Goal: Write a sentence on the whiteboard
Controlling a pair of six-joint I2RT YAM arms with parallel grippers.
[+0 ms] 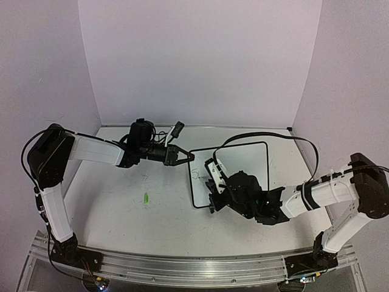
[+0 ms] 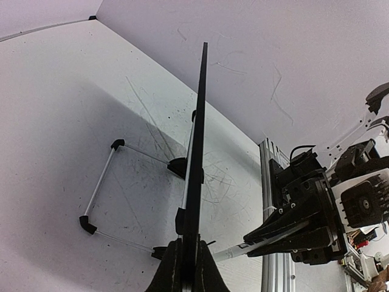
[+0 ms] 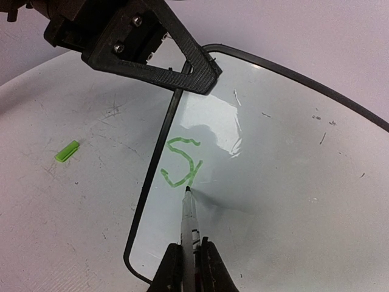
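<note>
**Board Clamped, Pen at First Letters**

Top view: left gripper [image 1: 184, 157] is closed on the far left corner of the board [image 1: 246, 161], mid-worktop [image 1: 121, 210].
Left wrist: the board stands edge-on between the fingers.
Right wrist: right gripper [image 3: 191, 267] clamps a pen [image 3: 189, 216]. The pen tip touches the lower end of the green strokes [image 3: 178, 163].

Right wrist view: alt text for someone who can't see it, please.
The right gripper holds a thin white marker, tip on a white, black-framed whiteboard beside green handwritten strokes. The left gripper clamps the board's edge; a green cap lies on the table.
</note>
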